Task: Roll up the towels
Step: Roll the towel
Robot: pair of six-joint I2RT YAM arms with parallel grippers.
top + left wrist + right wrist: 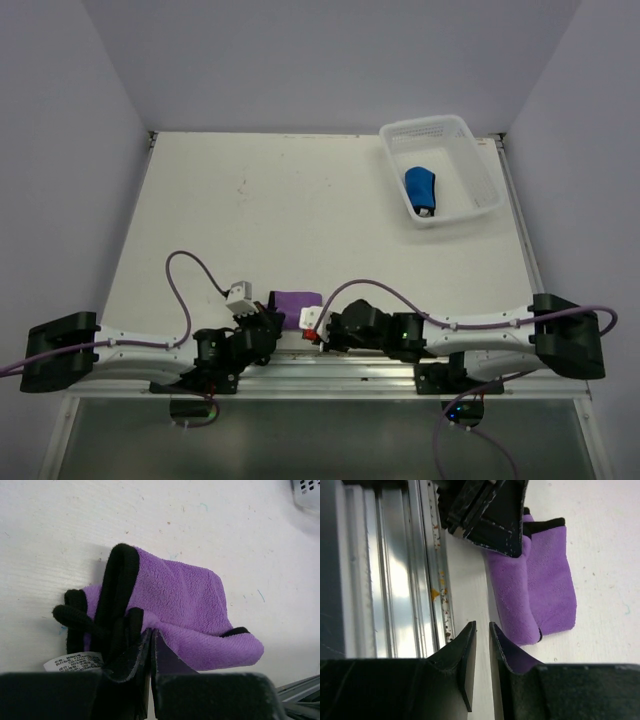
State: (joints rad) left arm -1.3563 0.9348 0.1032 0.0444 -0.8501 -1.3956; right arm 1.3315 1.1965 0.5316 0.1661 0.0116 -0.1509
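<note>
The purple towel [297, 300] lies folded over near the table's front edge, between my two grippers. It also shows in the left wrist view [190, 605], with its black hem bunched at the left. My left gripper [268, 318] [151, 637] is shut on the towel's near edge. My right gripper [312, 325] [482, 630] sits just right of the towel, empty, its jaws a narrow gap apart over bare table. The right wrist view shows the towel [545, 595] with the left gripper [490, 520] on its far end. The blue towel [421, 188] lies rolled inside the basket.
The white perforated basket [440, 125] stands at the back right of the table, and its corner shows in the left wrist view [307, 492]. An aluminium rail [395, 580] runs along the front edge, close beside my right gripper. Purple cables loop over both arms.
</note>
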